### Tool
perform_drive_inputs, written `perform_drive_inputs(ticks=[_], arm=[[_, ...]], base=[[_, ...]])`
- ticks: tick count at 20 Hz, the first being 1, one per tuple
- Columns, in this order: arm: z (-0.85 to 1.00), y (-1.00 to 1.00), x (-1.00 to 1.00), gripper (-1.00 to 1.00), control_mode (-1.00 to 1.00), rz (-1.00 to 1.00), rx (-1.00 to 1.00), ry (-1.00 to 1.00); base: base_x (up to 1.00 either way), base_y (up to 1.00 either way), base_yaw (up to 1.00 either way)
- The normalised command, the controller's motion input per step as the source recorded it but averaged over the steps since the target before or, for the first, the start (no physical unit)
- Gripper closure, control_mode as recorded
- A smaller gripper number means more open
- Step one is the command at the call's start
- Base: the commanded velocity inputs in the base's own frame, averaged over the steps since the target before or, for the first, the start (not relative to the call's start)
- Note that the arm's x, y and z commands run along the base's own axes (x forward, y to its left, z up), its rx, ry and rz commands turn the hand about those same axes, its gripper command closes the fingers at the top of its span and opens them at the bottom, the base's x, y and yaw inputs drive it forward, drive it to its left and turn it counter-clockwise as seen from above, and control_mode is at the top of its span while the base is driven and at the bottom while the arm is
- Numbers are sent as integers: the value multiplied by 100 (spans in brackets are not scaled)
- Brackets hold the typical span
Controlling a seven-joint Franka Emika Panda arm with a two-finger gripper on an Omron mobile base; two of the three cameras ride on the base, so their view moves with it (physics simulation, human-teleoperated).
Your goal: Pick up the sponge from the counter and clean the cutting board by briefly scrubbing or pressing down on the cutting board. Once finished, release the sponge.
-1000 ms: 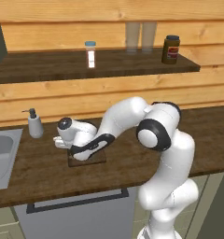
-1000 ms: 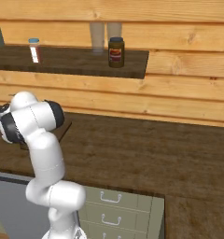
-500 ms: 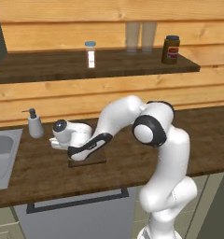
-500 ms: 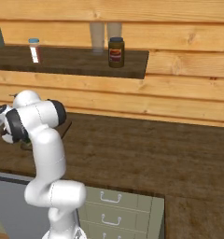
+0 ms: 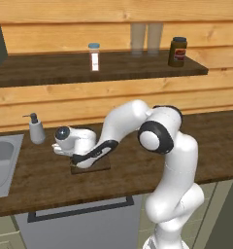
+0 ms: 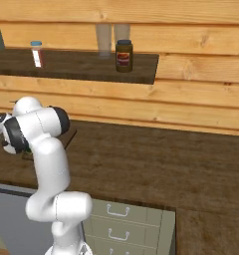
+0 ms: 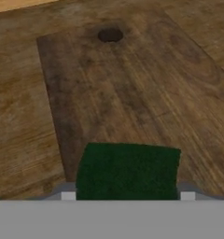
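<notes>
dark counter (image 5: 50, 180) carries the cutting board (image 7: 132, 93); fingers (image 7: 128, 196) seemingly clamped on the sponge (image 7: 128, 170) above it.

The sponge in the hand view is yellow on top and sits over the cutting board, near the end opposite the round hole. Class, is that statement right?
Not quite. The sponge shows a dark green top, not yellow, as the hand view makes plain. The rest holds: it sits over the cutting board, near the end opposite the round hole.
</notes>
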Motion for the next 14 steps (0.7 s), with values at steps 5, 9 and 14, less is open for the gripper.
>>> perform_drive_inputs(ticks=[5, 9, 14], arm=[[-9, -32, 17, 100, -100, 0, 6, -8], [-1, -15, 52, 100, -100, -1, 3, 6], [-3, -7, 56, 100, -100, -1, 0, 9]], base=[[0, 0, 0], [0, 0, 0], [0, 0, 0]])
